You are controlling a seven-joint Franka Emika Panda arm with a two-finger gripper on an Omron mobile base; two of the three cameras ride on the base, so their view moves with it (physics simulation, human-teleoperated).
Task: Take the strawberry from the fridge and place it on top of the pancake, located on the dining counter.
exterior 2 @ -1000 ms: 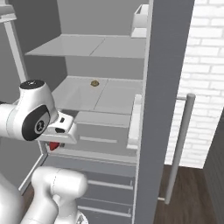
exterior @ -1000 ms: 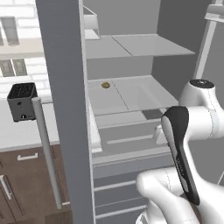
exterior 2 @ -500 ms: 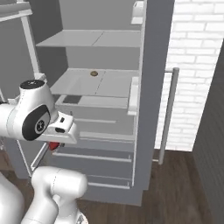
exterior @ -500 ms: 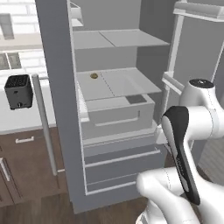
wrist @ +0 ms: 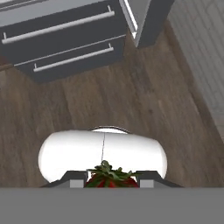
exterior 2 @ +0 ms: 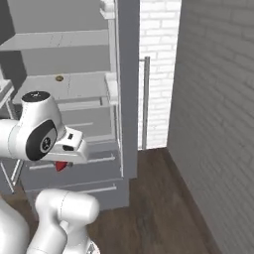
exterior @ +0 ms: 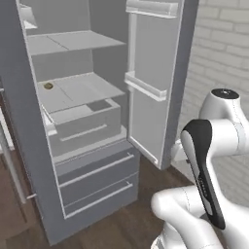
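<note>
1. Red berry flesh under green leaves sits between my two fingertips in the hand view: the strawberry (wrist: pixel 109 177) is pinched in my gripper (wrist: pixel 109 183), jaws drawn narrow around it. In the right base view a small red patch (exterior 2: pixel 60 165) shows just under my hand (exterior 2: pixel 69 149), which I take to be the same berry.

2. I hold it pinched and not cupped because it is far smaller than my hand; a narrow squeeze is the only way it stays put while the base drives.

3. My arm is folded in close to my body, with the hand pointed down toward the wooden floor (wrist: pixel 131 100). I judge that tucked pose suits travel: a short reach swings less and keeps the berry clear of the fridge door (exterior: pixel 155 87).

4. The fridge (exterior: pixel 78 131) stands open with its shelves bare apart from a small flat yellowish-brown round item (exterior: pixel 48 86) on the middle shelf. Its two lower drawers (wrist: pixel 65 39) are closed and lie well apart from my gripper.

5. The fetching half looks done. What remains is carrying the berry to the dining counter and setting it on the pancake; I cannot tell which way those lie from here.

6. The risk I weigh is the berry slipping from so slight a hold on the way.
</note>
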